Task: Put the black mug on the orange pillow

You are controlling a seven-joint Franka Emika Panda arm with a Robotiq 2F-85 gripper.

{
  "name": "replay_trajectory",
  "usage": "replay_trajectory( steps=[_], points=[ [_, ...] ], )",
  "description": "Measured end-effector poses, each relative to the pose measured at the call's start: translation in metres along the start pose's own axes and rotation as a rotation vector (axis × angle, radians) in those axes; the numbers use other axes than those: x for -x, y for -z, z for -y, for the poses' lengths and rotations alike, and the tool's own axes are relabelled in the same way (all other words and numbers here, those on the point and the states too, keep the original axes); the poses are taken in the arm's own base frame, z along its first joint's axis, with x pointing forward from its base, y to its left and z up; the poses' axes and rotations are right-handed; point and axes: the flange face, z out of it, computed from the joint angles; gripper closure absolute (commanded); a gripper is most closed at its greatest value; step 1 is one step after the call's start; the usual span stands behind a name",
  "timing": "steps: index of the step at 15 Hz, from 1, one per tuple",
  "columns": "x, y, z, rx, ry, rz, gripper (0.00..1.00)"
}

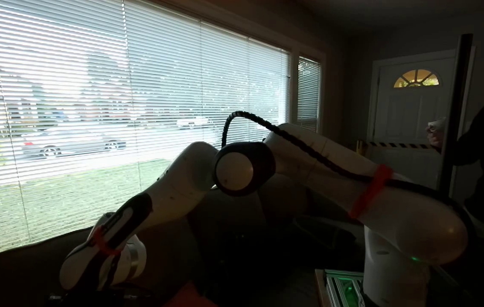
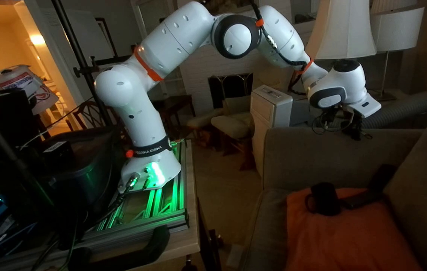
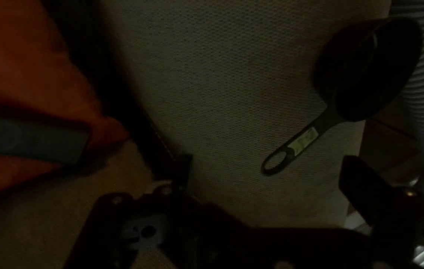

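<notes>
The black mug (image 2: 324,199) stands on the orange pillow (image 2: 345,237) in an exterior view, handle to the left. The pillow also shows as a sliver in an exterior view (image 1: 190,296) and at the left of the wrist view (image 3: 28,63). The mug is out of the wrist view. My gripper (image 2: 345,128) is over the sofa's armrest, above and apart from the mug. In the wrist view my gripper (image 3: 268,170) is open, its dark fingers wide apart with nothing held between them.
A dark pan-like cup (image 3: 369,71) with a long handle lies below the fingers on the armrest (image 3: 227,93). A flat dark object (image 3: 28,136) lies on the pillow. A ribbed hose (image 2: 409,111) runs behind the armrest. The sofa back (image 2: 424,177) rises beside the pillow.
</notes>
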Motion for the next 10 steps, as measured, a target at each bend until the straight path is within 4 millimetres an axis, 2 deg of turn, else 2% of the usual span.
replay_trajectory(
  steps=[4,7,8,9,10],
  points=[
    [0.003,-0.024,0.000,-0.032,-0.011,-0.041,0.00],
    [0.007,-0.039,0.008,-0.076,-0.023,-0.088,0.00],
    [0.008,-0.044,0.012,-0.091,-0.028,-0.103,0.08],
    [0.010,-0.048,0.015,-0.104,-0.034,-0.116,0.25],
    [0.011,-0.052,0.018,-0.115,-0.040,-0.128,0.34]
  ],
)
